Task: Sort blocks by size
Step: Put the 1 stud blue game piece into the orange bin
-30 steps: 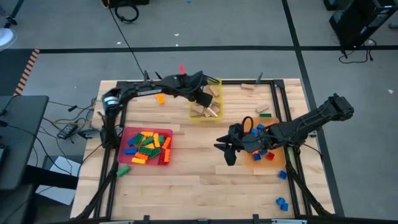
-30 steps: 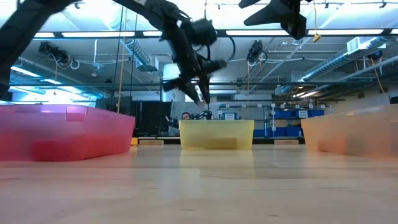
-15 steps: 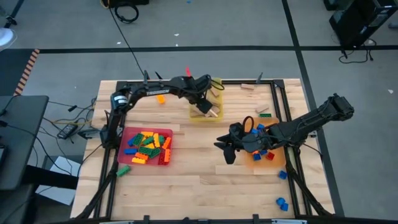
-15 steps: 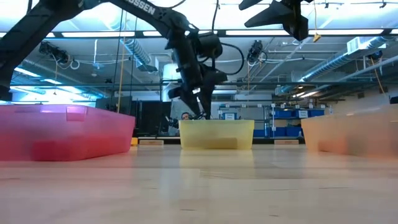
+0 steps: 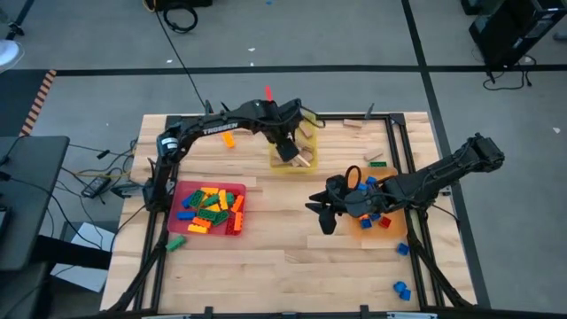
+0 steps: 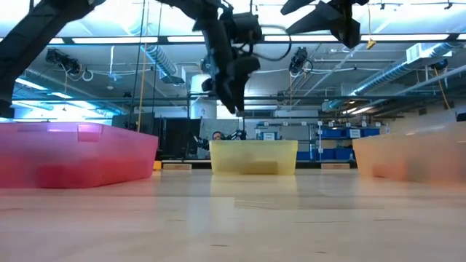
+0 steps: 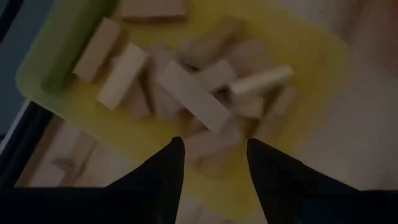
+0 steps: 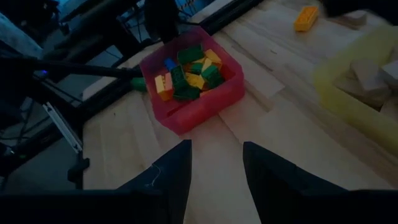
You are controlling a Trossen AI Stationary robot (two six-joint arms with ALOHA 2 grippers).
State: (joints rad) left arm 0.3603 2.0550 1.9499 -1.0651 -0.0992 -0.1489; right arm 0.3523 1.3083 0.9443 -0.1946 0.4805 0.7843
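Across the middle of the high view sits the table (image 5: 283, 266), largest thing, three trays on it so each size gets its own bin. Red tray (image 5: 211, 209) at left center holds the mixed studded bricks (image 5: 205, 204); yellow tray (image 5: 294, 146) at upper center holds the tan wooden blocks (image 7: 186, 93); orange tray (image 5: 383, 217) at right has a few blue and red ones. Left gripper (image 7: 211, 152) hovers over the yellow tray, fingers parted, empty, likely just after a drop. Right gripper (image 8: 214, 158) waits right of center, fingers apart, empty. Stray blue bricks (image 5: 401, 289) at lower right remain unsorted.
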